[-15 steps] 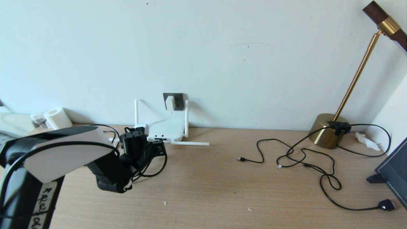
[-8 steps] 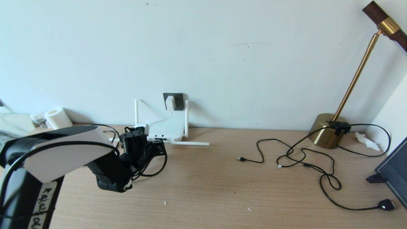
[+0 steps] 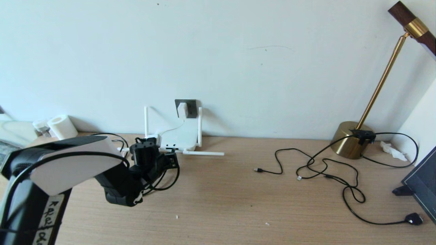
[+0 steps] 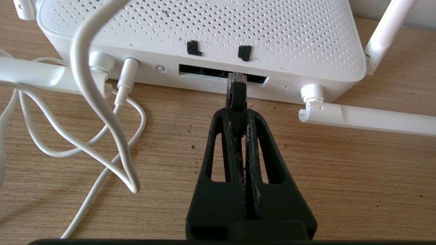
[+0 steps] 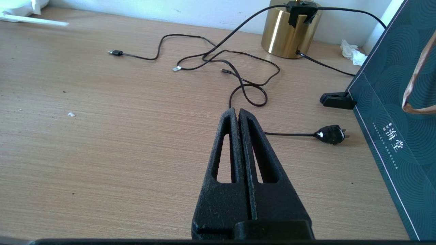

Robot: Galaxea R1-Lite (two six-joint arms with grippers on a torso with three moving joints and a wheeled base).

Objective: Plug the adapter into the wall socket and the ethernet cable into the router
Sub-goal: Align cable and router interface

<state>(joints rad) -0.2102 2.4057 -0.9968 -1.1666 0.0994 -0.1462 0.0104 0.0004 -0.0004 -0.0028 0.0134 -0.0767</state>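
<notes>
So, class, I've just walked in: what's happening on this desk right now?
The left tool is shut on the ethernet cable, its clear tip right at the router's dark port slot; whether it is seated can't be told. The adapter already sits in the wall socket. The right tool hangs shut over the desk, holding nothing.

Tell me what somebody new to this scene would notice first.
The left pincer, shut on the ethernet cable, holds its clear tip right at the dark port slot of the white router by the wall. Behind it, the adapter already sits in the wall socket. At far right stands a brass lamp among loose black cords.
</notes>
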